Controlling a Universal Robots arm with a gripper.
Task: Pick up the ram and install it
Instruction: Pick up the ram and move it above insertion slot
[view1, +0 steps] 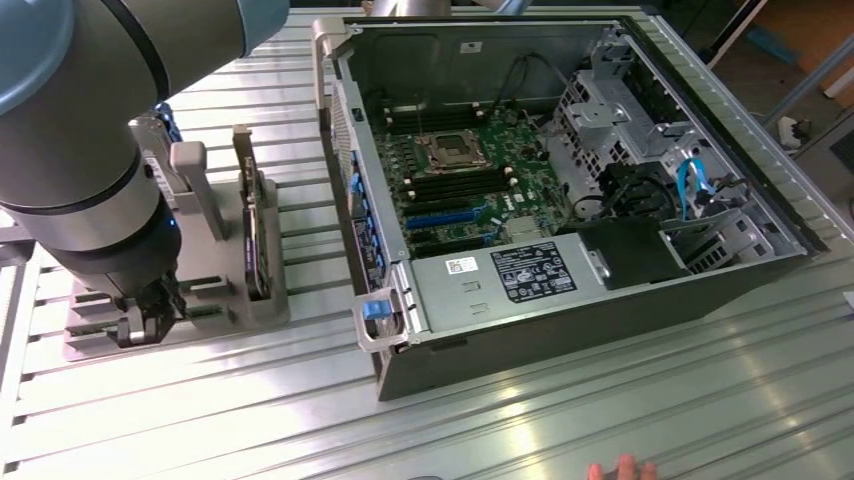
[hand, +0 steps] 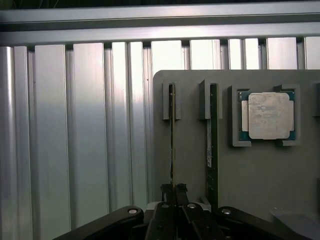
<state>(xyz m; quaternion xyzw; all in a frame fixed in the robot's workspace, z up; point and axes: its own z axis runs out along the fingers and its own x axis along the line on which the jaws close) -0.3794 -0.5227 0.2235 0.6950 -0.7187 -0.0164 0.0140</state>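
In the wrist view the ram (hand: 172, 130) is seen edge-on, a thin green stick standing in a slot of the grey holder (hand: 190, 150). My gripper (hand: 174, 189) is shut on the middle of it, one dark finger on each side. A second green stick (hand: 213, 145) stands in the neighbouring slot, untouched. In the exterior view the gripper (view1: 138, 322) is down at the holder (view1: 214, 300) on the exterior view's left, and the arm hides only the middle of the sticks there.
A square silver processor chip (hand: 268, 116) lies in a pocket of the holder beside the sticks. A dark expansion card (view1: 251, 235) stands upright in the holder. The open computer case (view1: 400, 330) with its motherboard (view1: 461, 185) lies on the slatted metal table (view1: 641, 400). A person's fingertips (view1: 621, 468) show at the front edge.
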